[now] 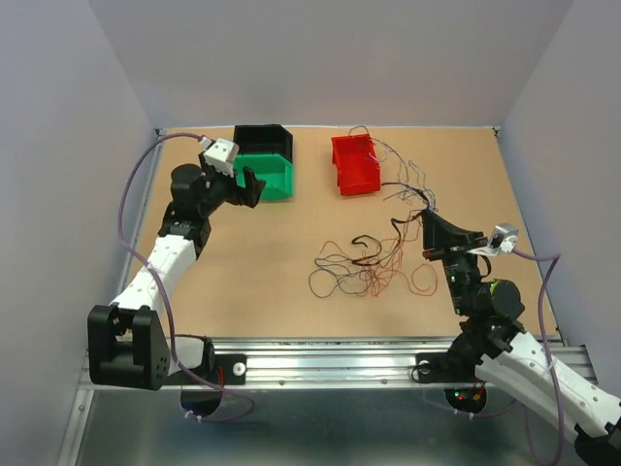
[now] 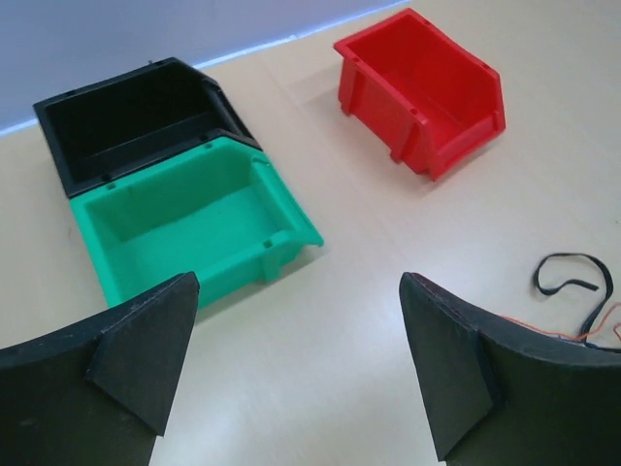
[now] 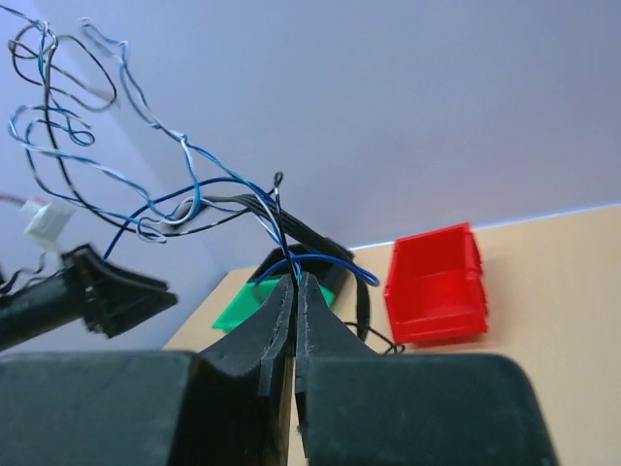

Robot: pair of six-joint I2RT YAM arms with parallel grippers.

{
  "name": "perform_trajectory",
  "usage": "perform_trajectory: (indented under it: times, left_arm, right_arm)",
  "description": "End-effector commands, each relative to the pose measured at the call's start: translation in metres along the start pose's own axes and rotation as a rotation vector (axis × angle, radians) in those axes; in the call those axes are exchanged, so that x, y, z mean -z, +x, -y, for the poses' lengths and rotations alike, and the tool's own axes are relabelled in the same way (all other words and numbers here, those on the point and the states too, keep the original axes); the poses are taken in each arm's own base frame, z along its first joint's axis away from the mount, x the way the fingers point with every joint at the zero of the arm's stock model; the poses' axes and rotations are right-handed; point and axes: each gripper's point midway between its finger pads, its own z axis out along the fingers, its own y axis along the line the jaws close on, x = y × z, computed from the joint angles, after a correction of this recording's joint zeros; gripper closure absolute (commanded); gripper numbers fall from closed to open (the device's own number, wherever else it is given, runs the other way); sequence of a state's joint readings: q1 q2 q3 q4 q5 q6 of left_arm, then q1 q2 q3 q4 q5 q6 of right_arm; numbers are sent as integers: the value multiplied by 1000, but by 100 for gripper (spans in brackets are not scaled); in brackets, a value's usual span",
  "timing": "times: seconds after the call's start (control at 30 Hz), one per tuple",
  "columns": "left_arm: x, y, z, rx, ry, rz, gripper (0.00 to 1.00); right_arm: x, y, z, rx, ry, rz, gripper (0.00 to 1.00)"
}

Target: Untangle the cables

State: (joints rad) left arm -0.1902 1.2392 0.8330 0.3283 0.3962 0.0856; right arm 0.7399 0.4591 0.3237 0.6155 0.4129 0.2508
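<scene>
Orange, black and blue, the cables lie mostly in one loose tangle on the counter, just ahead of the right hand and towards its inner side. Their loops cross one another and no single strand lies apart. A few blue, black and white strands rise out of that heap into the right hand. Its fingers are pressed together on them, as the right wrist view shows, and the free ends fan upward and away beyond the fingertips, towards the red bin. Whether those raised strands are fully clear of the orange ones below cannot be told from here.

The left hand hovers with its fingers spread wide and nothing between them. It is well away from the tangle, and the green bin sits just in front of it, with the black bin behind that. All three bins look bare inside.

As a judgement, the work is in an early stage: one group is gripped and partly lifted, nothing is yet separated out or set aside, and the bulk of the knot remains to be pulled apart
</scene>
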Motion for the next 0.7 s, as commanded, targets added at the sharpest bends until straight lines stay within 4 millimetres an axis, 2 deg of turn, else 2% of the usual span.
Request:
perform_trajectory:
  times: [0.0, 0.07, 0.1, 0.13, 0.2, 0.23, 0.27, 0.33, 0.37, 0.47, 0.5, 0.6, 0.63, 0.67]
  left_arm:
    - [15, -48, -5, 38, 99, 161, 5]
    - [19, -47, 25, 3, 275, 160, 5]
    - [28, -42, 53, -48, 442, 156, 2]
    - [30, -38, 71, -68, 516, 151, 1]
    - [37, -39, 90, -153, 568, 176, 1]
    - [39, -34, 97, -171, 578, 173, 1]
    - [46, -37, 116, -204, 616, 194, 1]
    - [51, -31, 130, -254, 632, 210, 1]
    - [54, -30, 145, -267, 666, 217, 1]
    - [63, -35, 158, -281, 672, 258, 1]
    - [65, -36, 161, -279, 683, 266, 1]
    - [62, -33, 165, -255, 700, 260, 1]
    - [61, -33, 167, -252, 706, 257, 1]
    - [59, -31, 167, -244, 711, 249, 1]
  right_arm:
    - [16, 9, 39, 22, 181, -26, 99]
    - [16, 8, 38, 36, 185, -56, 99]
    - [15, 10, 36, 47, 180, -77, 99]
    - [14, 15, 36, 56, 185, -103, 100]
    - [11, 19, 34, 76, 183, -133, 99]
    - [9, 21, 34, 80, 183, -142, 99]
    - [7, 30, 33, 92, 178, -171, 99]
    - [2, 35, 31, 96, 175, -185, 100]
    - [-3, 41, 30, 100, 171, -195, 99]
    - [-12, 48, 20, 79, 130, -193, 100]
    - [-15, 60, 17, 79, 112, -224, 100]
    - [-24, 71, 3, 60, 56, -249, 99]
    - [-27, 84, 2, 60, 54, -283, 99]
    - [-31, 86, -1, 54, 44, -285, 100]
